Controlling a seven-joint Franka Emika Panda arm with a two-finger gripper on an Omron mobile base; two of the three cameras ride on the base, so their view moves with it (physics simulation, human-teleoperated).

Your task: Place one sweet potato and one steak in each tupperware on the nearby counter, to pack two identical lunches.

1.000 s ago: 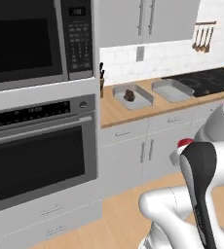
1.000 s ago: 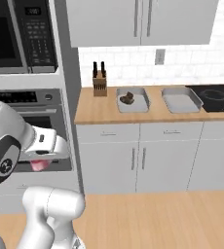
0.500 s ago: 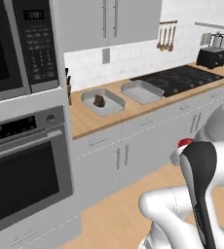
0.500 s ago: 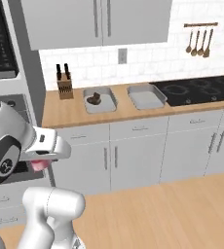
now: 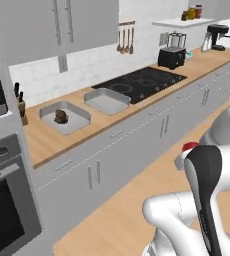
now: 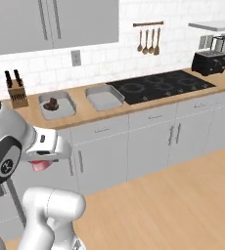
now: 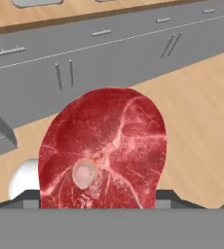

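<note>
A raw red steak (image 7: 104, 146) with white marbling fills the middle of the hand view, and my gripper (image 7: 97, 200) is shut on it, low in front of the grey drawer fronts. The steak shows as a red edge (image 5: 189, 147) and a pink lump (image 6: 37, 166) by my hand. Two light-grey tupperware trays lie side by side on the wood-grain counter (image 6: 85, 114). The left tray (image 5: 80, 120) (image 6: 63, 112) holds a dark brown lump (image 5: 61, 116) (image 6: 51, 103), which may be a sweet potato. Nothing lies in the right tray (image 5: 106, 101) (image 6: 103, 97).
A black stovetop (image 6: 161, 85) lies right of the trays, with a toaster (image 6: 208, 62) beyond it. A knife block (image 6: 17, 95) stands left of the trays. An oven (image 5: 2, 200) is at the far left. Wooden floor (image 6: 173, 195) stretches before the cabinets.
The whole picture has shifted as the base moved: the trays and counter slid left, the oven left the middle, and the stovetop and toaster came fully into view. The steak stays in my gripper.
</note>
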